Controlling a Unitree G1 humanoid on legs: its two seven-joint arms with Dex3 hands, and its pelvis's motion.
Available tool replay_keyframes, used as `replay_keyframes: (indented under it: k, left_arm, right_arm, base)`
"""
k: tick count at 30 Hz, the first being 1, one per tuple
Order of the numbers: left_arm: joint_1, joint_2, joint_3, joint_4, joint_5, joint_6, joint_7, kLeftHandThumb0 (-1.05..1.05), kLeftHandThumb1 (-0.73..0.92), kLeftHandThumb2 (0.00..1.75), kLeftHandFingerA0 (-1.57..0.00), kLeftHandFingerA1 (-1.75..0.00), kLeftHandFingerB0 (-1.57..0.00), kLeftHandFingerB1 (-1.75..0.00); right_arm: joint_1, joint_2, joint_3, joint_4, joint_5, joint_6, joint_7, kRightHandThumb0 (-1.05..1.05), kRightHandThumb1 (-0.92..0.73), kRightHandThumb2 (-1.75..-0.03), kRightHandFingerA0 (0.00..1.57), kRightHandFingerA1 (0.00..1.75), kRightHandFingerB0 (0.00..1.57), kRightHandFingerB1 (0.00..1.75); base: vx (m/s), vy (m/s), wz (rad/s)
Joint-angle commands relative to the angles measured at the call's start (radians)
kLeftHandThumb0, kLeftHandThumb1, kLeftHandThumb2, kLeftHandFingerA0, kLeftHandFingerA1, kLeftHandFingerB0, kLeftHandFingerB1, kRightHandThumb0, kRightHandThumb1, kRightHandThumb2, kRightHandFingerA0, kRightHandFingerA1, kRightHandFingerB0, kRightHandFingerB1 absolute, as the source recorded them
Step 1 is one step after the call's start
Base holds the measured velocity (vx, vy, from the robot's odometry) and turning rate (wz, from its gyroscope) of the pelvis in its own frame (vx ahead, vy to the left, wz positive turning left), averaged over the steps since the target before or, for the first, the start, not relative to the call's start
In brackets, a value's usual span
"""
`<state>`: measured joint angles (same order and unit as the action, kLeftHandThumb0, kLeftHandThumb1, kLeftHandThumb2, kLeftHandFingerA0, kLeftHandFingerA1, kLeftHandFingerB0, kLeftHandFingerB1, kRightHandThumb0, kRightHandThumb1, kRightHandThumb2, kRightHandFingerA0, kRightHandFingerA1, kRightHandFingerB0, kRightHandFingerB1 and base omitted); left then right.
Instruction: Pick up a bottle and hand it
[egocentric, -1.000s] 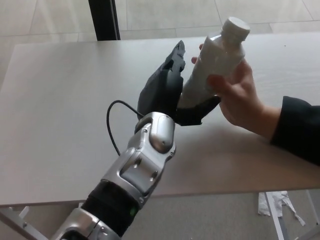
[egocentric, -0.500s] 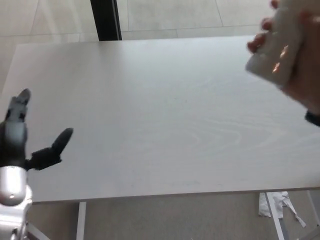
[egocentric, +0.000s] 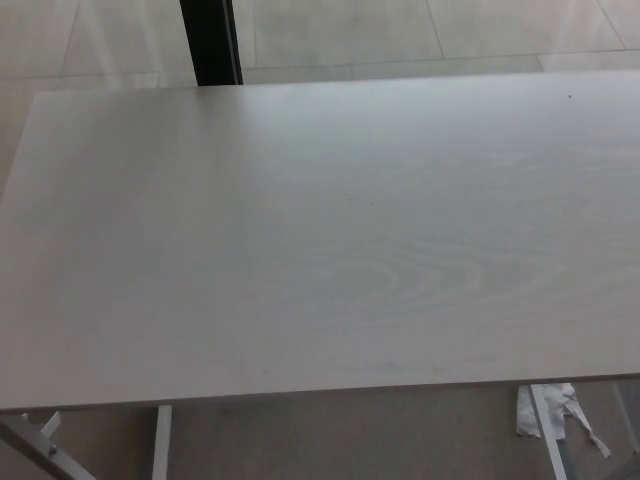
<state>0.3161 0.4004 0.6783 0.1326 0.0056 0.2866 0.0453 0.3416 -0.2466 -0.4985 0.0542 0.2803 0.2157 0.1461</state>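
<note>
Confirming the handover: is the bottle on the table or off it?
Off it. The table shows only bare white top; no bottle, robot hand or person is in view.

Soft even daylight, fairly bright; pale bench (egocentric: 320, 240) slightly washed out with faint sheen upper left, no hard shadows, overall mildly soft focus

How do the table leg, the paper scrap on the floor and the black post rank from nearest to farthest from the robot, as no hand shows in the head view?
Ranked from the robot's side:
1. table leg, lower left, and paper scrap, lower right: too close to call.
2. black post, upper left, beyond the table.
</note>
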Motion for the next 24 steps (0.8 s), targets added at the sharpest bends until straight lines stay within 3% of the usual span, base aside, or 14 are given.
replay_keyframes:
  k: [1, 2, 3, 6, 7, 8, 9, 10, 11, 12, 15, 16, 17, 24]
  left_arm:
    - [0.069, 0.137, 0.286, 0.311, -0.298, -0.135, -0.309, -0.83, 0.54, 0.9, -0.31, -0.61, -0.05, -0.44]
    - [0.064, 0.14, 0.284, 0.327, -0.295, -0.14, -0.317, -0.83, 0.54, 0.9, -0.31, -0.61, -0.05, -0.44]
    - [0.047, 0.126, 0.202, 0.38, -0.235, -0.136, -0.309, -0.94, 0.56, 0.9, -0.33, -0.63, -0.05, -0.46]
    - [0.108, 0.121, -0.049, 0.404, -0.068, -0.14, -0.39, -0.8, 0.6, 0.58, -0.63, -0.6, -0.12, -0.49]
    - [0.13, 0.126, -0.109, 0.392, -0.034, -0.151, -0.41, -0.71, 0.57, 0.57, -0.64, -0.54, -0.24, -0.42]
    - [0.147, 0.126, -0.143, 0.384, -0.027, -0.171, -0.44, -0.7, 0.44, 0.84, -0.66, -0.61, -0.28, -0.48]
    - [0.164, 0.126, -0.171, 0.378, -0.029, -0.201, -0.479, -0.7, 0.44, 0.84, -0.66, -0.61, -0.28, -0.48]
    - [0.167, 0.12, -0.162, 0.354, -0.068, -0.173, -0.502, -0.67, 0.51, 0.56, -0.77, -0.51, -0.41, -0.38]
    - [0.16, 0.11, -0.143, 0.364, -0.107, -0.187, -0.53, -0.69, 0.53, 0.57, -0.77, -0.48, -0.44, -0.38]
    - [0.145, 0.085, -0.09, 0.362, -0.187, -0.155, -0.562, -0.64, 0.55, 0.57, -0.79, -0.54, -0.54, -0.44]
    - [0.148, 0.07, -0.048, 0.32, -0.233, -0.138, -0.54, -0.76, 0.59, 0.59, -0.91, -0.51, -0.58, -0.43]
    - [0.139, 0.053, 0.002, 0.315, -0.28, -0.113, -0.526, -0.75, 0.59, 0.59, -0.93, -0.52, -0.6, -0.46]
    - [0.117, 0.055, 0.028, 0.368, -0.298, -0.121, -0.529, -0.73, 0.6, 0.6, -0.95, -0.53, -0.65, -0.47]
    - [0.119, 0.066, 0.068, 0.403, -0.327, -0.056, -0.529, -0.67, 0.56, 0.58, -0.97, -0.54, -0.62, -0.5]
  right_arm:
    - [0.038, -0.068, -0.097, 0.059, 0.042, -0.029, 0.047, -0.85, -0.58, -0.58, 0.58, 0.84, 0.3, 0.67]
    - [0.037, -0.067, -0.099, 0.06, 0.041, -0.029, 0.049, -0.85, -0.58, -0.58, 0.58, 0.84, 0.3, 0.67]
    - [0.037, -0.059, -0.106, 0.051, 0.051, -0.012, 0.042, -0.81, -0.42, -0.91, 0.56, 0.81, 0.31, 0.66]
    - [0.039, -0.061, -0.106, 0.047, 0.04, 0.005, 0.033, -0.88, -0.55, -0.6, 0.48, 0.85, 0.3, 0.65]
    - [0.039, -0.06, -0.108, 0.048, 0.04, 0.004, 0.034, -0.89, -0.45, -0.93, 0.56, 0.82, 0.29, 0.65]
    - [0.037, -0.06, -0.109, 0.052, 0.039, -0.001, 0.037, -0.83, -0.58, -0.58, 0.66, 0.84, 0.3, 0.64]
    - [0.035, -0.06, -0.11, 0.055, 0.037, -0.009, 0.04, -0.83, -0.58, -0.58, 0.66, 0.84, 0.3, 0.64]
    - [0.034, -0.058, -0.112, 0.053, 0.039, -0.005, 0.039, -0.83, -0.58, -0.58, 0.65, 0.84, 0.3, 0.64]
    - [0.031, -0.059, -0.114, 0.059, 0.041, 0.001, 0.039, -0.88, -0.43, -0.77, 0.68, 0.85, 0.3, 0.65]
    - [0.035, -0.059, -0.118, 0.063, 0.041, -0.003, 0.041, -0.84, -0.57, -0.58, 0.62, 0.86, 0.31, 0.65]
    - [0.041, -0.068, -0.112, 0.079, 0.02, -0.024, 0.049, -0.86, -0.59, -0.57, 0.58, 0.88, 0.27, 0.64]
    - [0.044, -0.064, -0.112, 0.062, 0.017, -0.007, 0.035, -0.91, -0.45, -0.94, 0.56, 0.85, 0.25, 0.64]
    - [0.052, -0.057, -0.116, 0.04, 0.026, 0.002, 0.035, -0.87, -0.58, -0.58, 0.59, 0.92, 0.29, 0.69]
    - [0.067, -0.05, -0.123, 0.05, 0.02, -0.002, 0.039, -0.87, -0.57, -0.57, 0.59, 0.85, 0.3, 0.68]
  base:
    - [0.0, 0.0, 0.0]
    - [0.0, 0.0, 0.0]
    - [0.0, 0.0, 0.0]
    - [0.0, 0.0, 0.0]
    - [0.0, 0.0, 0.0]
    - [0.0, 0.0, 0.0]
    - [0.0, 0.0, 0.0]
    - [0.0, 0.0, 0.0]
    - [0.0, 0.0, 0.0]
    - [0.0, 0.0, 0.0]
    - [0.0, 0.0, 0.0]
    - [0.0, 0.0, 0.0]
    - [0.0, 0.0, 0.0]
    - [0.0, 0.0, 0.0]
